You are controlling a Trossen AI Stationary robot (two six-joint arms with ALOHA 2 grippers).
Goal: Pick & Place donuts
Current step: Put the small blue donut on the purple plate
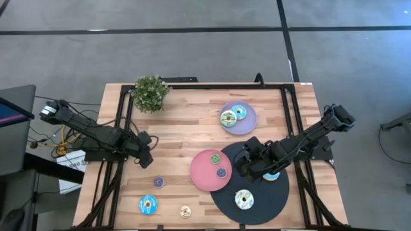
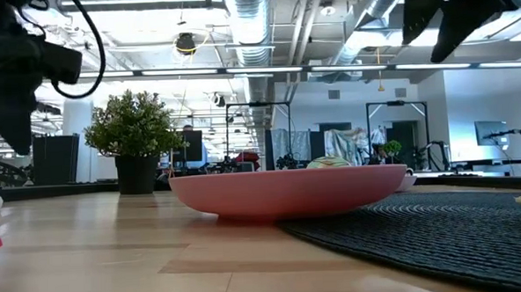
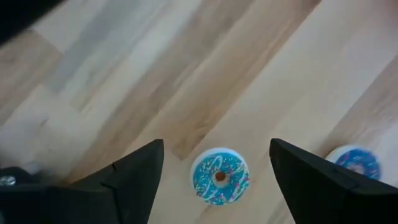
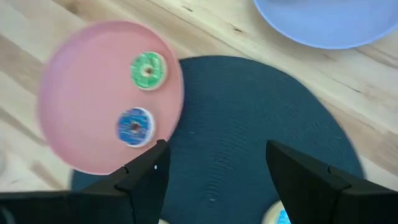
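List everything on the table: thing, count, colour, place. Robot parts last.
pink plate: 1, pink, table centre, overlapping the disc's edge; holds a small green donut and a small blue donut
lilac plate: 1, lilac, far side; holds two donuts
disc: 1, black, near right; holds a white donut and a blue one partly under the right gripper
loose donuts: 4, purple, two blue, yellow, near left
plant: 1, green, far left
left gripper: jaws open, facing a loose blue donut
right gripper: jaws open, over the disc
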